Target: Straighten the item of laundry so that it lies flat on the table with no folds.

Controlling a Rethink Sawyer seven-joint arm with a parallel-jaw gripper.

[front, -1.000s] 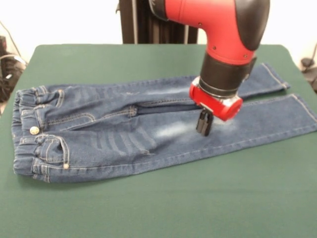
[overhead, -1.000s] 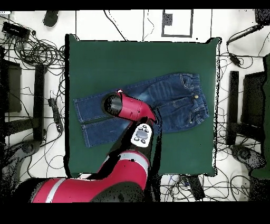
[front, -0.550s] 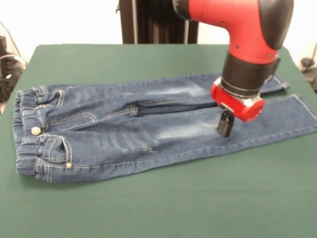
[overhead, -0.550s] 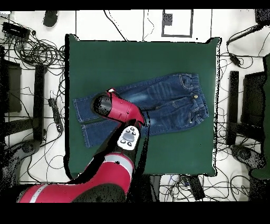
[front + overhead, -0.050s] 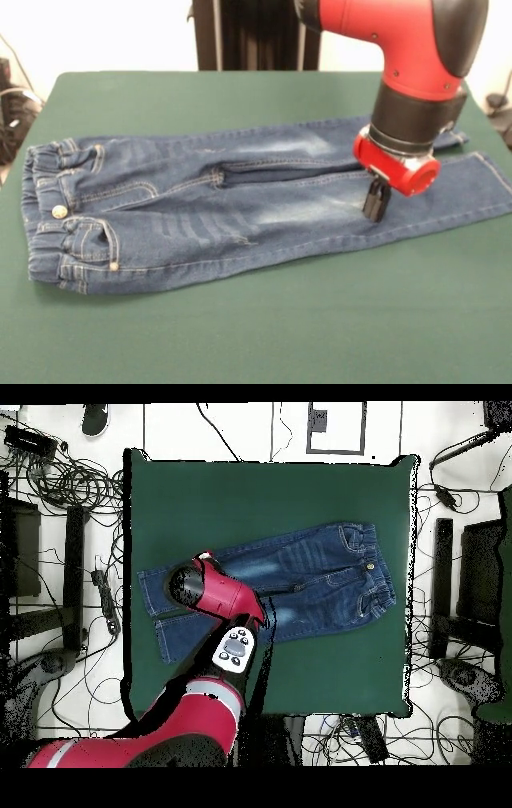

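Pincer (image 5: 376,210) has slid along jeans (image 5: 200,216) toward cuffs.

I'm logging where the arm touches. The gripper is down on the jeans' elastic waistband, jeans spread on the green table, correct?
Not the waistband. In the front view the gripper is down on a lower leg of the jeans, far from the waistband. The jeans do lie spread on the green table.

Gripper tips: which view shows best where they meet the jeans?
The front view: the gripper shows below the red wrist, its tips down on the jeans, on the nearer leg. In the overhead view the arm hides the tips completely.
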